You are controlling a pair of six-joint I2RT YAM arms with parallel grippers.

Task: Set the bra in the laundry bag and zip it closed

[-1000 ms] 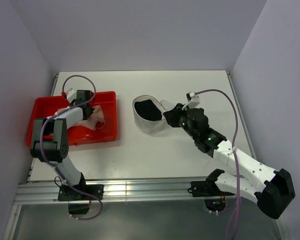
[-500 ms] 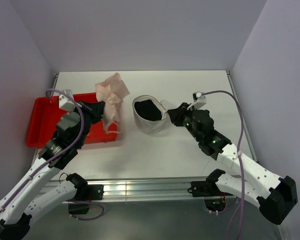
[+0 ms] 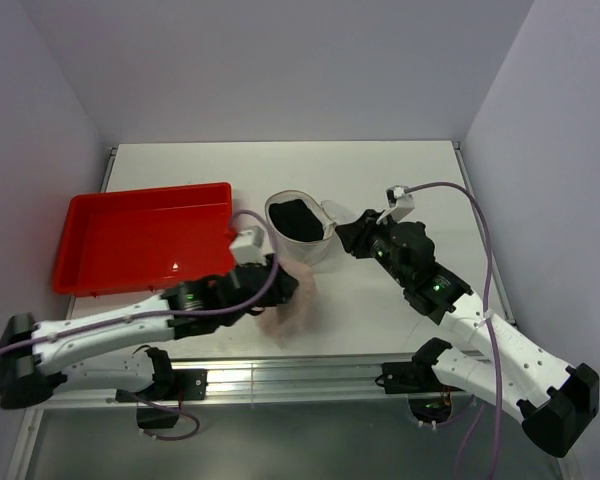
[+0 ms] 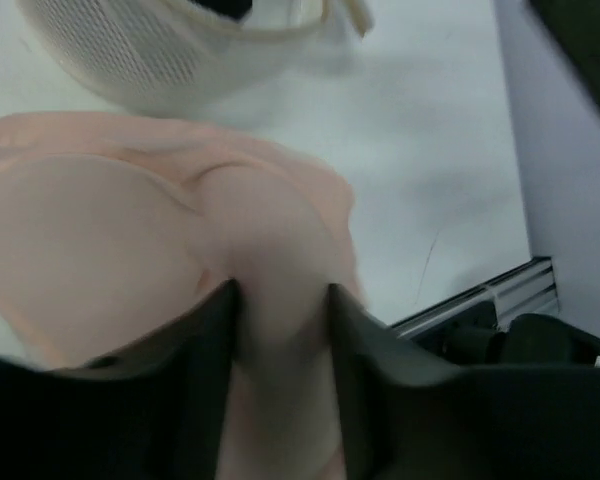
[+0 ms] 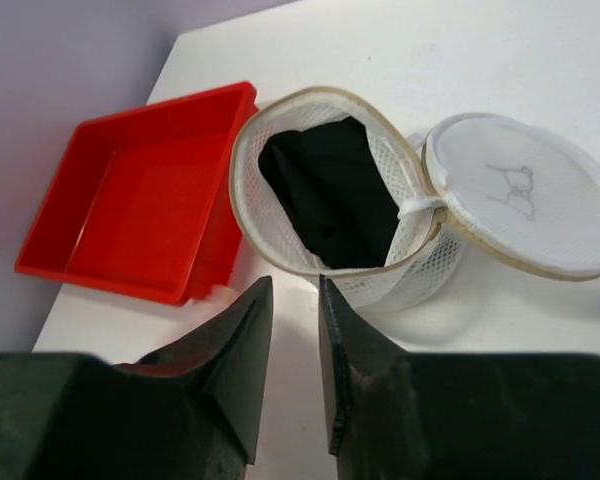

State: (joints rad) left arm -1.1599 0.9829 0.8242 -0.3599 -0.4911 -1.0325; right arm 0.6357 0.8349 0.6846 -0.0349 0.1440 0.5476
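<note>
Bra [image 4: 180,270] let go by left claw [image 4: 280,300], beside open laundry bag [image 3: 298,235]; right claw [image 5: 292,330] narrow, empty.

White table [image 3: 400,170]: red tray [image 3: 140,240], laundry bag [image 3: 298,232].

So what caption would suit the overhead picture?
Left claw lets go of a pink bra near the open mesh bag.

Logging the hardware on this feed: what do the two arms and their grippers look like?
Both arms are white-shelled with black joints and black bases. A purple cable loops along each. The right arm shows small green lights. The left gripper and right gripper have dark, wedge-shaped fingers. Each wrist carries a small white module.
</note>
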